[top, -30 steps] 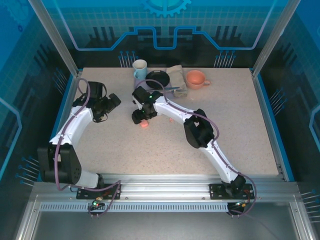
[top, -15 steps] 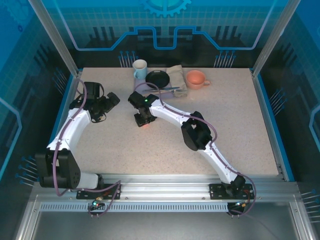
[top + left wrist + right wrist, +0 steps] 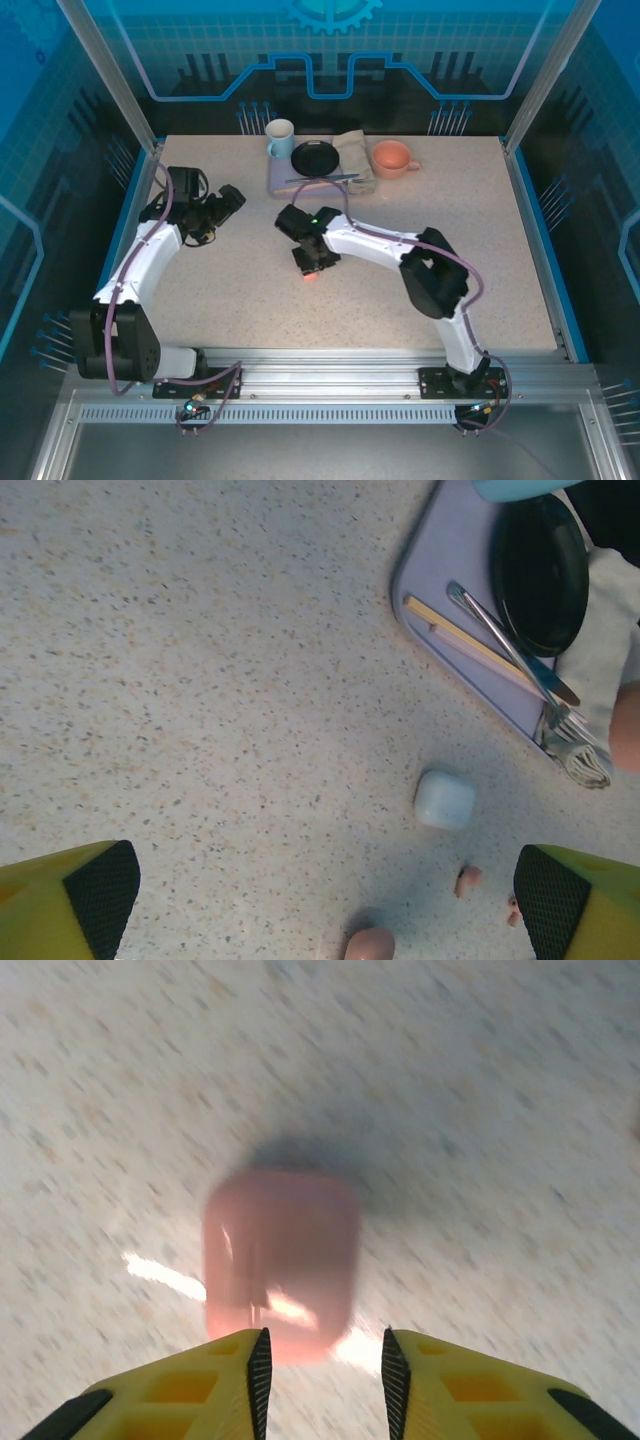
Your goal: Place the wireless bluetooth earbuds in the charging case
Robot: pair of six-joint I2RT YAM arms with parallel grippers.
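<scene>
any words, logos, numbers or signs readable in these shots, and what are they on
No text can be read in any view.
Back panel: a gear shape and lines, no letters.
Pink case: blurred, no marking can be made out.
White case, pale blue mug, orange mug: no print visible.

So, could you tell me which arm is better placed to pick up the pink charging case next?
Right, I'd say. The right gripper hangs directly over the pink charging case, its fingertips at the case's edge. The left gripper is wide open but stands off to the left, apart from it.
</scene>
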